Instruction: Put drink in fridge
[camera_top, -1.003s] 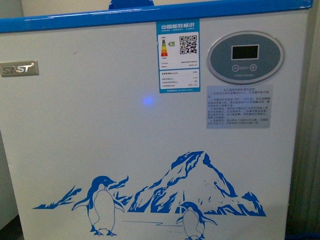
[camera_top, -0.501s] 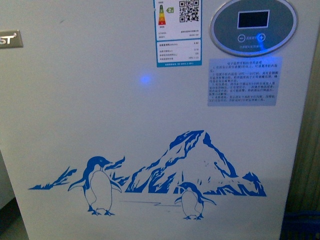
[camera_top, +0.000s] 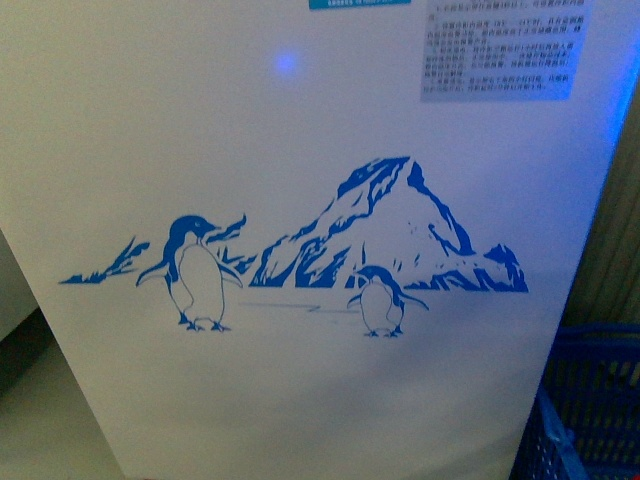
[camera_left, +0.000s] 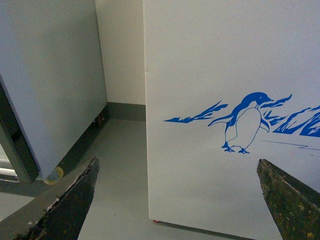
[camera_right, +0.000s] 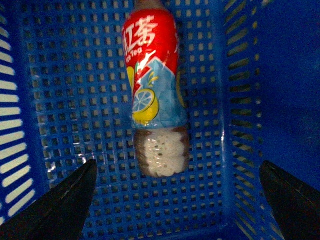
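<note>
Fridge (camera_top: 300, 150) filling front view, penguin decal (camera_top: 300, 250) showing. Cabinet (camera_left: 50, 75) standing left of fridge. Blue crate (camera_top: 590, 400) sitting right of fridge, drink (camera_right: 155, 90) lying inside it. Left gripper (camera_left: 177, 165) facing fridge front, jaws gaping wide, empty. Right gripper (camera_right: 177, 165) hanging over drink, jaws wide, empty

Front view count: fridge (camera_top: 300, 150) ×1.
Decal figures: penguins ×2, one larger (camera_top: 197, 275) and one smaller (camera_top: 381, 298); mountain (camera_top: 385, 225) ×1.
Blue light spot (camera_top: 286, 64) ×1.
Labels ×2, both cut by the frame edge: grey text label (camera_top: 500, 50) and blue-edged label (camera_top: 358, 3).
Wrist views: blue crate (camera_right: 75, 75) ×1; bottle (camera_right: 154, 90) ×1; grey cabinet (camera_left: 50, 75) ×1.
Left gripper (camera_left: 177, 161): fingers ×2.
Right gripper (camera_right: 177, 163): fingers ×2.
</note>
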